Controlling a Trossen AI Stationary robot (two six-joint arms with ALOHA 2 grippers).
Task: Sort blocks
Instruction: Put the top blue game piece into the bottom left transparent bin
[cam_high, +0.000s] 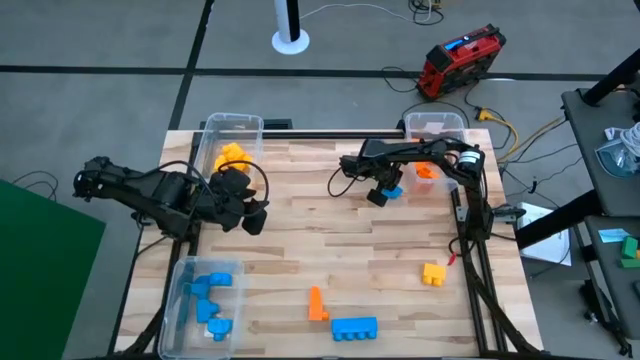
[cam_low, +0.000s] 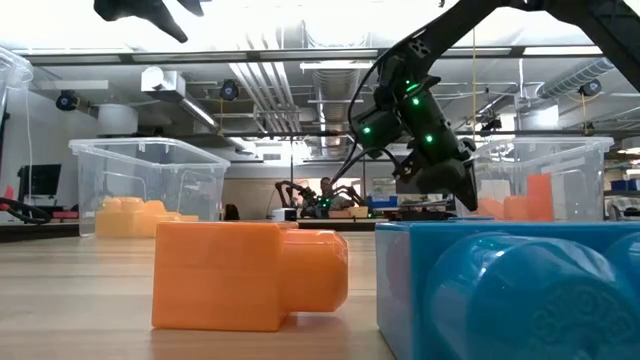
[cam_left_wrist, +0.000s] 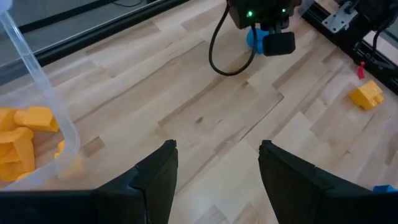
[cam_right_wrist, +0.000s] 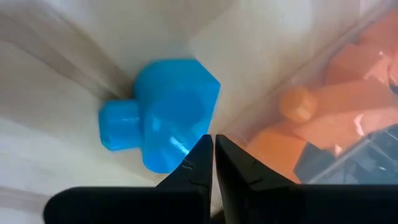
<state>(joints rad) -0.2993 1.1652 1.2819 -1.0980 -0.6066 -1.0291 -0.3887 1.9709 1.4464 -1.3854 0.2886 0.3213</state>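
A small blue block (cam_right_wrist: 168, 112) lies on the table just outside the clear bin of orange blocks (cam_high: 432, 150). My right gripper (cam_right_wrist: 213, 142) is shut, its tips at the block's edge nearest that bin; in the high view it (cam_high: 380, 195) stands just left of that bin. My left gripper (cam_left_wrist: 214, 149) hangs open over bare wood with nothing between its fingers, beside the bin of yellow blocks (cam_high: 228, 152). Loose on the near part of the table lie an orange block (cam_high: 317, 305), a long blue block (cam_high: 354, 328) and a yellow block (cam_high: 433, 273). My right gripper comes down from above with its fingers shut, their tips over the blue block's edge (cam_right_wrist: 186, 146) on the side toward the orange bin. I cannot tell whether they touch it. The block lies on the table.
A third clear bin (cam_high: 190, 270) at the near left holds blue blocks. Bare wood spreads across the table's middle (cam_high: 320, 240). The right arm's frame rails (cam_high: 470, 240) run along the right edge. In the low view the orange block (cam_low: 250, 275) and long blue block (cam_low: 520, 290) fill the foreground.
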